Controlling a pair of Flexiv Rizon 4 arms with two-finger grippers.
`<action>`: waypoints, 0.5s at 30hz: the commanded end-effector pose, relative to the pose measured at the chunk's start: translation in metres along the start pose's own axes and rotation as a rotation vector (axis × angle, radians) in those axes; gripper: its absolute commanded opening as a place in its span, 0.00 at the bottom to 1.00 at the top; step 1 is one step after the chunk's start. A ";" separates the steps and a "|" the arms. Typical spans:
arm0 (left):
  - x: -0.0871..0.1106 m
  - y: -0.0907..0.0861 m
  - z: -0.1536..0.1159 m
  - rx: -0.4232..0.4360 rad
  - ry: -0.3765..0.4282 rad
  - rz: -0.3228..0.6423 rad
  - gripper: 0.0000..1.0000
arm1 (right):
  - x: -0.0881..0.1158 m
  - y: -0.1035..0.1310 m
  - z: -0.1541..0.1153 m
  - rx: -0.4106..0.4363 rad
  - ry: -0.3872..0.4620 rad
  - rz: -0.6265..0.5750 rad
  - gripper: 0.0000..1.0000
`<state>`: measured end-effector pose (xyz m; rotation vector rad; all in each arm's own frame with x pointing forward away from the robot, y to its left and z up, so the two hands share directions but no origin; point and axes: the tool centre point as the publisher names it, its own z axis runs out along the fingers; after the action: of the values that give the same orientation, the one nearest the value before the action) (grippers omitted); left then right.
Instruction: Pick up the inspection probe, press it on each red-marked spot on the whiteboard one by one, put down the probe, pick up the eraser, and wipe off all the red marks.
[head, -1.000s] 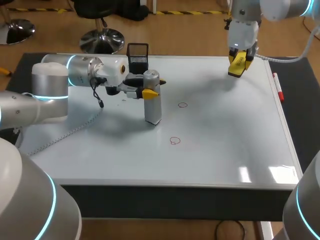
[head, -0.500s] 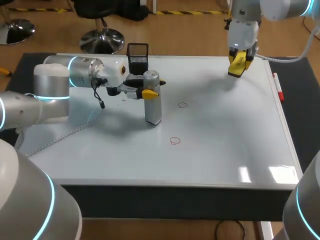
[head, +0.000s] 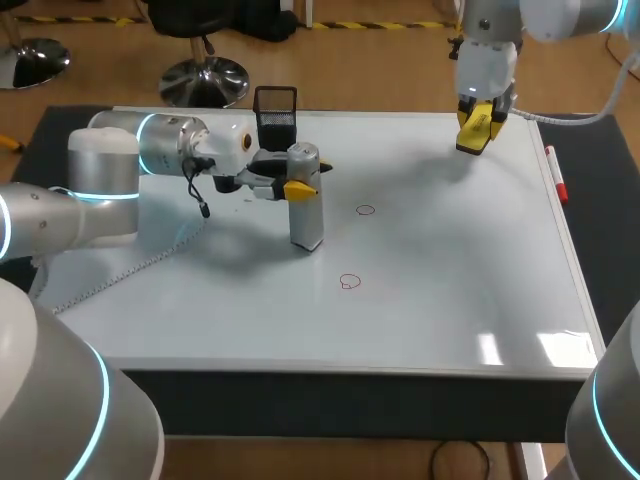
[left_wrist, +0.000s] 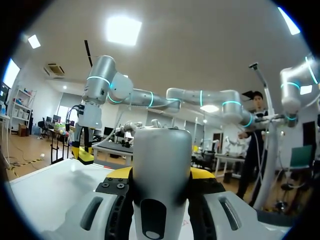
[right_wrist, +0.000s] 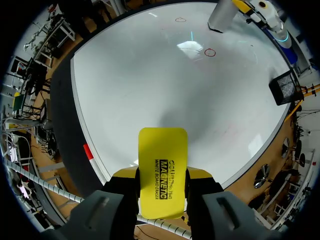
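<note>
White whiteboard (head: 450, 260) covers the table in the head view. The silver probe (head: 306, 215) stands upright on it, pinched near its top by the left gripper (head: 300, 186). A red mark (head: 365, 210) lies near the probe, a second red mark (head: 348, 282) closer to the front. A black mesh holder (head: 276, 112) stands behind, and a red marker (head: 556, 176) lies at the right edge. In the left wrist view, both fingers press the probe's sides. In the right wrist view, the right gripper (right_wrist: 162, 175) clasps the yellow eraser (right_wrist: 162, 160) above the board's corner.

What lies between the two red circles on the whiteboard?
Nothing: the head view shows only bare whiteboard between the far red circle and the near red circle.
</note>
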<state>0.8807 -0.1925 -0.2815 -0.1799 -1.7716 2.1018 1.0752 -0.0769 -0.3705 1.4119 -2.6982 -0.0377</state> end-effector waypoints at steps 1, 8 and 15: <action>0.002 0.003 0.001 -0.007 0.002 0.005 0.00 | 0.000 -0.001 -0.002 0.000 0.005 -0.001 0.00; 0.004 0.004 0.003 -0.014 0.008 0.008 0.00 | 0.000 -0.001 -0.002 0.000 0.005 -0.001 0.00; 0.007 0.007 0.001 -0.016 0.006 0.006 0.00 | 0.000 -0.001 -0.002 0.000 0.005 -0.001 0.00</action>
<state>0.8756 -0.1941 -0.2829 -0.2014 -1.7828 2.0877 1.0752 -0.0769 -0.3705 1.4119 -2.6982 -0.0377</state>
